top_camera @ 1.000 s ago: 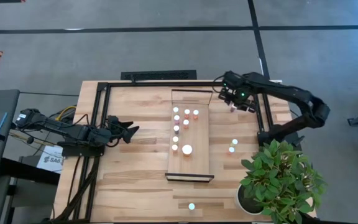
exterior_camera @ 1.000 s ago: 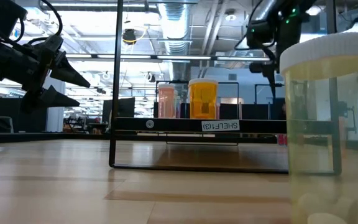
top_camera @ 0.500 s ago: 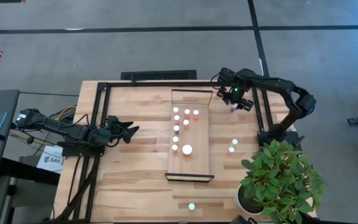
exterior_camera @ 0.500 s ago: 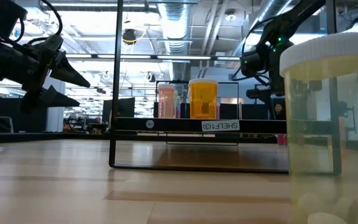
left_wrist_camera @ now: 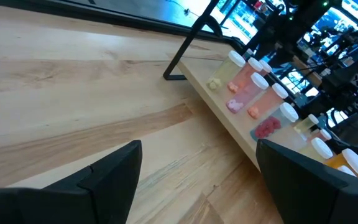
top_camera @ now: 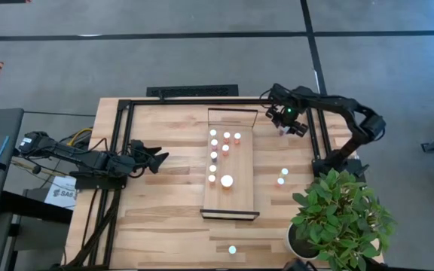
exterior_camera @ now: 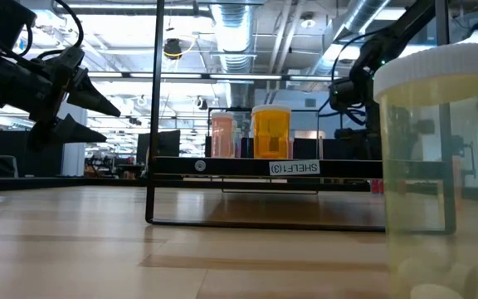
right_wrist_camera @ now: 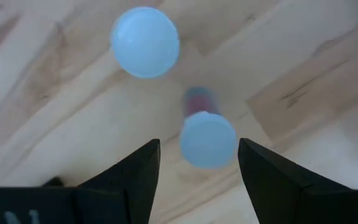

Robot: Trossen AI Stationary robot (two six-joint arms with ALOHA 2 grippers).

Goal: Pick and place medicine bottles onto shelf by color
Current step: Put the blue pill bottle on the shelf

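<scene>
Right gripper point(right_wrist_camera: 197, 163): fingers part open, directly above a red-bodied bottle point(right_wrist_camera: 206, 138) standing just right of the shelf point(top_camera: 232, 197)'s far end. Left gripper point(top_camera: 155, 157): wide open, waiting left of the shelf.

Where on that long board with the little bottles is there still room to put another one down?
The shelf is bare along its right side and at its near end. The bottles crowd its left edge in a column, with a few more beside it at the far end and a big-capped bottle toward the near end. The right gripper hovers open over two bottles off the shelf's far right corner.
</scene>
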